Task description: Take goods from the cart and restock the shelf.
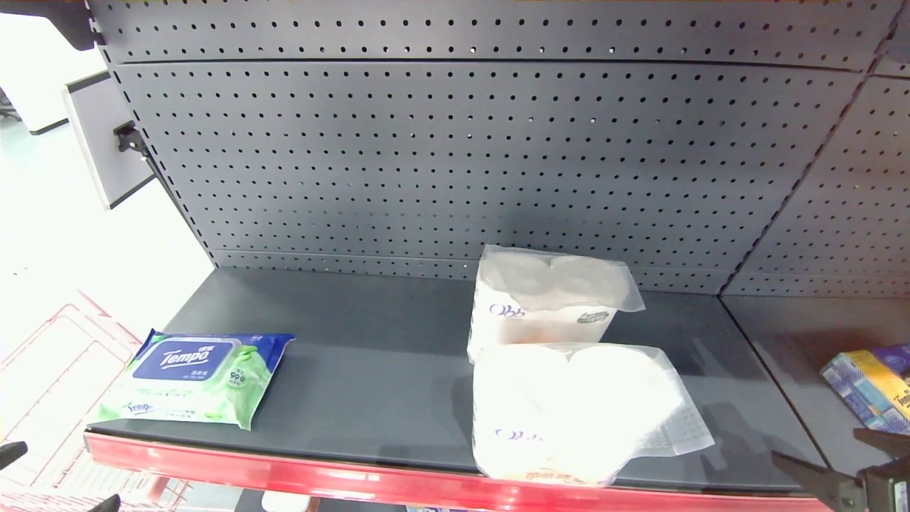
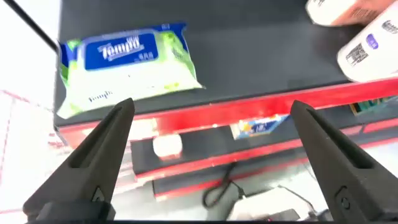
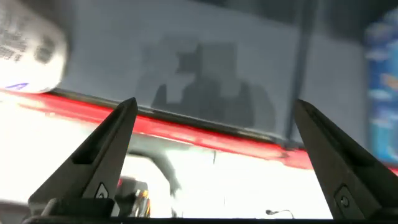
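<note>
Dark shelf, wipes pack, 2 tissue packs, left pincer, right pincer both gaping, empty

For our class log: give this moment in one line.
shelf: wipes pack, rear tissue pack, front tissue pack; left gripper open; right gripper open

Matt metal shelf, glossy plastic wipes pack, tissue pack probably film-wrapped

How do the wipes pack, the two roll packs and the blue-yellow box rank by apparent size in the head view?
1. Front roll pack, though nearest the camera.
2. Rear roll pack and wipes pack: too alike to rank.
3. Blue-yellow box, partly out of frame.
</note>
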